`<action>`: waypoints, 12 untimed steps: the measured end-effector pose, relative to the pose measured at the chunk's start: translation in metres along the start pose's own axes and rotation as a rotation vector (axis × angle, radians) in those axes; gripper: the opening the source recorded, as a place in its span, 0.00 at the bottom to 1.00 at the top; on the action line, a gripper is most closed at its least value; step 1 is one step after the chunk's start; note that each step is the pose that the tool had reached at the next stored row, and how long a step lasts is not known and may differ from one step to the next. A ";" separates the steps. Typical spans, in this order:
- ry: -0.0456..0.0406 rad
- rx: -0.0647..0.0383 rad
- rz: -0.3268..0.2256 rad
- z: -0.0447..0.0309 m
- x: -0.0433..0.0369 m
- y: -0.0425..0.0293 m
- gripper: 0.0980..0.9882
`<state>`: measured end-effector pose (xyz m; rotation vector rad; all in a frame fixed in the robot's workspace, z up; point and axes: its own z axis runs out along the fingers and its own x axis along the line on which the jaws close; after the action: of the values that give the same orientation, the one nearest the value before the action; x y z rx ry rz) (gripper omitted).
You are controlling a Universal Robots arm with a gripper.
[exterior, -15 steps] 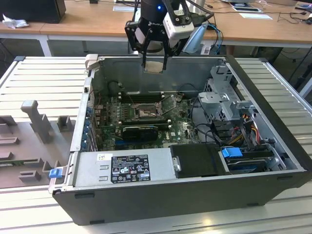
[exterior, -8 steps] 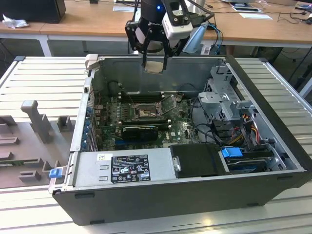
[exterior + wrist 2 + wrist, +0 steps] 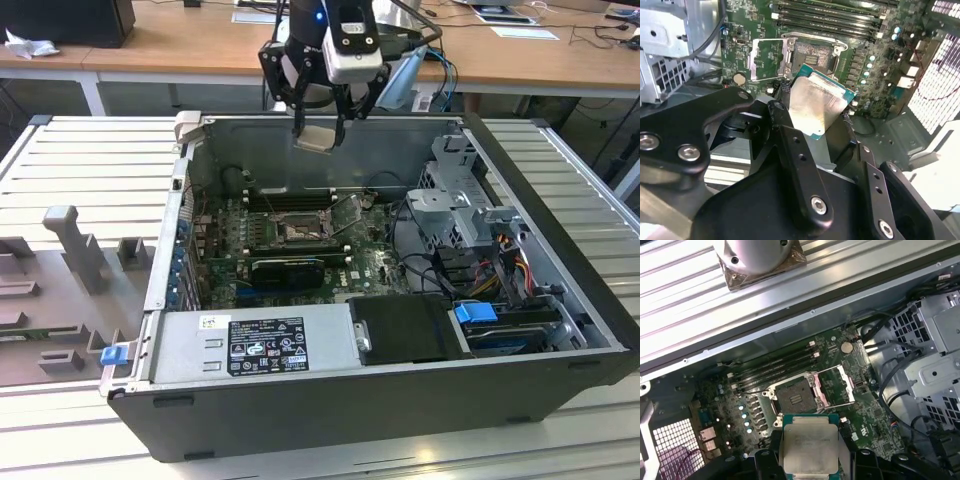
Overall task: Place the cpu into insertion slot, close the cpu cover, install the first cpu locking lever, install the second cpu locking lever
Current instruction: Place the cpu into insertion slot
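My gripper (image 3: 318, 128) hangs above the far wall of the open computer case, shut on the cpu (image 3: 314, 138). In both wrist views the cpu (image 3: 815, 102) (image 3: 810, 445) shows its pale silver top and green edge, clamped between black fingers (image 3: 790, 135). The insertion slot (image 3: 795, 397) (image 3: 812, 52) (image 3: 296, 232) lies bare on the green motherboard, below and well apart from the cpu. Beside the slot, the cpu cover (image 3: 837, 387) (image 3: 767, 60) stands swung open.
Long black RAM slots (image 3: 775, 367) run along the socket's far side. A metal drive cage (image 3: 455, 200) with cables fills the case at the exterior view's right. The power supply (image 3: 250, 345) lies along the near wall. A grey moulded tray (image 3: 60, 290) sits left of the case.
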<state>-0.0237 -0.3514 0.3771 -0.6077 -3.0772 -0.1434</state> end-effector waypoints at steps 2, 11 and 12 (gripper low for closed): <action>-0.0009 0.000 0.012 0.0012 0.0000 -0.0001 0.48; -0.0114 -0.002 0.133 0.0063 0.0000 -0.0006 0.48; -0.0129 -0.001 0.147 0.0067 0.0000 -0.0006 0.48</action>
<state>-0.0237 -0.3514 0.3704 -0.8346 -3.0301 -0.1414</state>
